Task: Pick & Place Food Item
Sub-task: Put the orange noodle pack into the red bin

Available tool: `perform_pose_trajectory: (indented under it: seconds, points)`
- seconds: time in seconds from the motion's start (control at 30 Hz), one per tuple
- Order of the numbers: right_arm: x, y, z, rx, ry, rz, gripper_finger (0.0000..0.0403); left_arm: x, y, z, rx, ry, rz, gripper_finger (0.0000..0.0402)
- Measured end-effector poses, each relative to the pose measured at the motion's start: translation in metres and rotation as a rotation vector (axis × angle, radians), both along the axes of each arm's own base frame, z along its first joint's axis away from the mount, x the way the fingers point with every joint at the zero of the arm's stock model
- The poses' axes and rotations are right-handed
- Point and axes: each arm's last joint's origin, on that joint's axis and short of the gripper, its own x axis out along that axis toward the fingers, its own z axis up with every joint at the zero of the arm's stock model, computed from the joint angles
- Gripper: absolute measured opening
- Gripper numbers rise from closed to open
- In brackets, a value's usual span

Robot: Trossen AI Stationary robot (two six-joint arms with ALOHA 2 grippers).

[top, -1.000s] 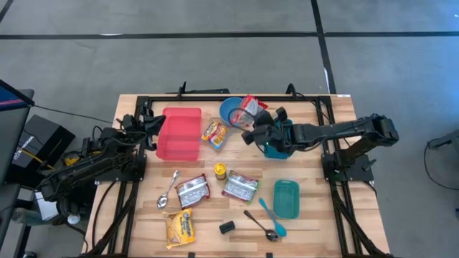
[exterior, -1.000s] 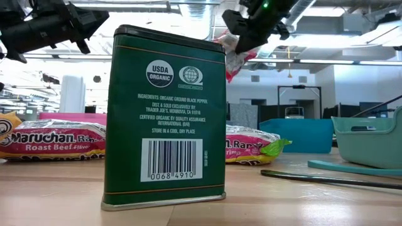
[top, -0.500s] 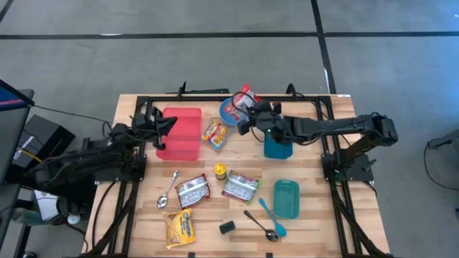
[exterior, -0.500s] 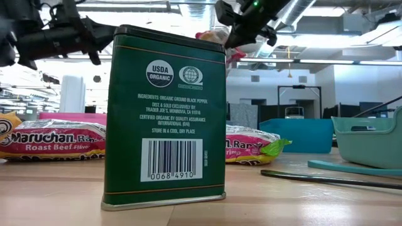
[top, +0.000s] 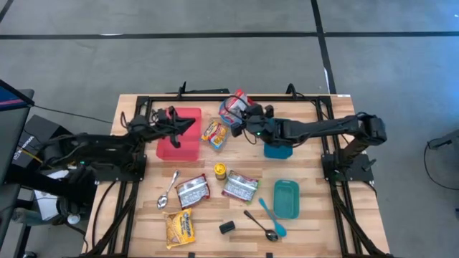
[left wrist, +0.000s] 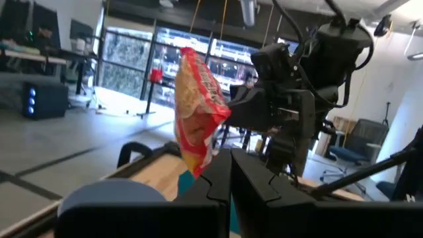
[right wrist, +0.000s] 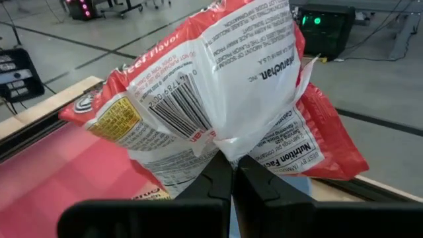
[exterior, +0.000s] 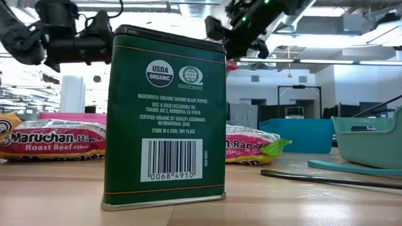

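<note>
The right gripper (top: 242, 115) hangs above the desk (top: 315, 208) near the middle of its far edge, over the blue bowl (top: 226, 107). Its fingers (right wrist: 218, 182) are pinched tight on the red and white ramen packet (right wrist: 218, 86), gripping it by the crimped plastic so the packet stands up clear of the desk. The left wrist view shows the same packet (left wrist: 197, 109) held aloft off the tip of the right arm.

The left gripper (top: 188, 123) reaches over the red bin (top: 172, 147) by the far left part of the desk, pointing toward the packet. Its fingers (left wrist: 215, 185) are pressed together with nothing between them.

Nearer the middle of the desk lie another noodle packet (top: 214, 133), a small yellow jar (top: 220, 171) and two silver-and-red ramen packs (top: 192, 190). A teal bin (top: 285, 198) sits toward the right edge, with a teal spatula (top: 271, 217) and a dark spoon (top: 259, 224) beside it near the front edge. A silver spoon (top: 168, 190) and a yellow packet (top: 180, 228) lie toward the front left corner. A small dark object (top: 226, 227) at the front edge is probably the green pepper tin (exterior: 164, 116) that fills the low view.
</note>
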Motion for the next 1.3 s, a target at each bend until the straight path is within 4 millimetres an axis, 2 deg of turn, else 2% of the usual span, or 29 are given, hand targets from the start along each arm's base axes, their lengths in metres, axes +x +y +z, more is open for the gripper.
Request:
perform_pose_trajectory:
  seconds: [0.1, 0.47, 0.7, 0.97, 1.13, 1.3]
  points:
    - [0.006, -0.001, -0.006, -0.001, -0.012, -0.002, 0.0, 0.008, 0.003, -0.002, -0.014, 0.024, -0.008, 0.0]
    - [0.009, 0.001, -0.002, 0.041, -0.089, 0.037, 0.0, 0.033, 0.006, -0.006, -0.009, 0.088, -0.045, 0.0012]
    - [0.015, 0.003, -0.01, 0.055, -0.098, 0.05, 0.0, 0.049, -0.008, -0.002, 0.113, 0.114, -0.1, 0.0091]
    - [0.016, 0.008, -0.013, 0.06, -0.087, 0.066, 0.0, 0.051, -0.009, -0.001, 0.116, 0.127, 0.004, 0.0183]
    - [0.016, 0.011, -0.013, 0.063, -0.092, 0.075, 0.0, 0.051, -0.009, -0.001, 0.114, 0.123, 0.003, 0.0213]
    - [0.017, 0.013, -0.012, 0.069, -0.099, 0.079, 0.0, 0.056, -0.011, 0.005, 0.118, 0.109, -0.012, 0.022]
